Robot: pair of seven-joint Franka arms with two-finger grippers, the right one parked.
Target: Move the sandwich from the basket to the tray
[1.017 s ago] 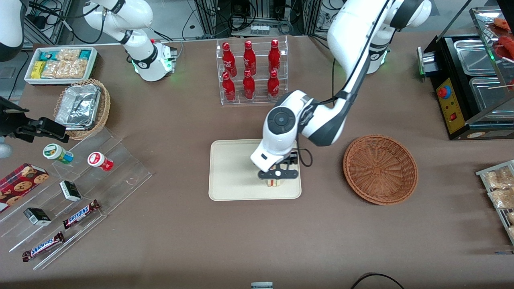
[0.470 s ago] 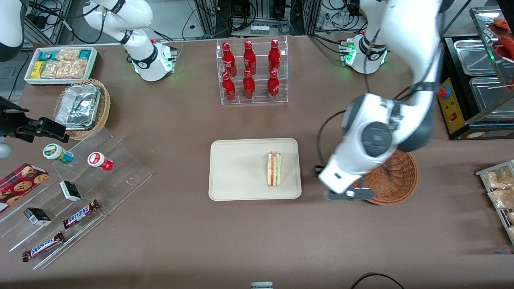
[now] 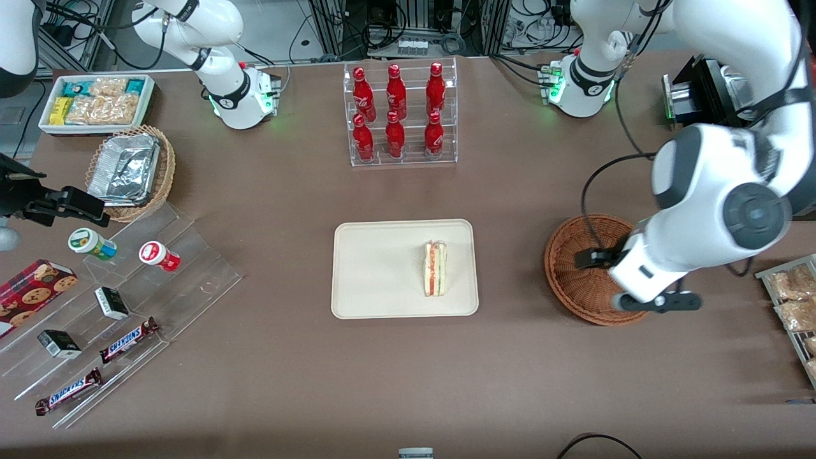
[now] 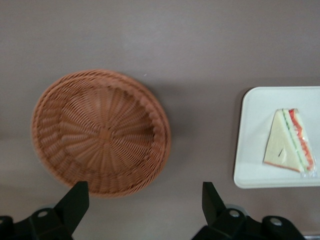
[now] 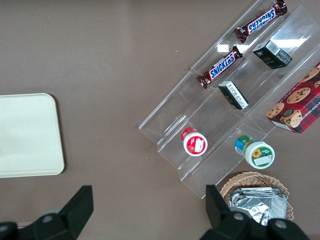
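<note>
The sandwich (image 3: 435,268) (image 4: 290,141) lies on its side on the cream tray (image 3: 376,268) (image 4: 252,150), near the tray's end closest to the basket. The reddish-brown wicker basket (image 3: 583,280) (image 4: 100,132) holds nothing. My gripper (image 3: 656,301) (image 4: 142,200) hangs high over the basket, well away from the tray. It is open, and nothing is held between its fingers (image 4: 75,200).
A clear rack of red bottles (image 3: 400,115) stands farther from the front camera than the tray. Toward the parked arm's end are an acrylic snack stand (image 3: 127,299), a foil-tray basket (image 3: 131,169) and a white bin (image 3: 95,102). Snack packets (image 3: 794,299) lie near the working arm.
One second ago the gripper was open above the sandwich on the tray. The arm has risen and swung over to the basket.
</note>
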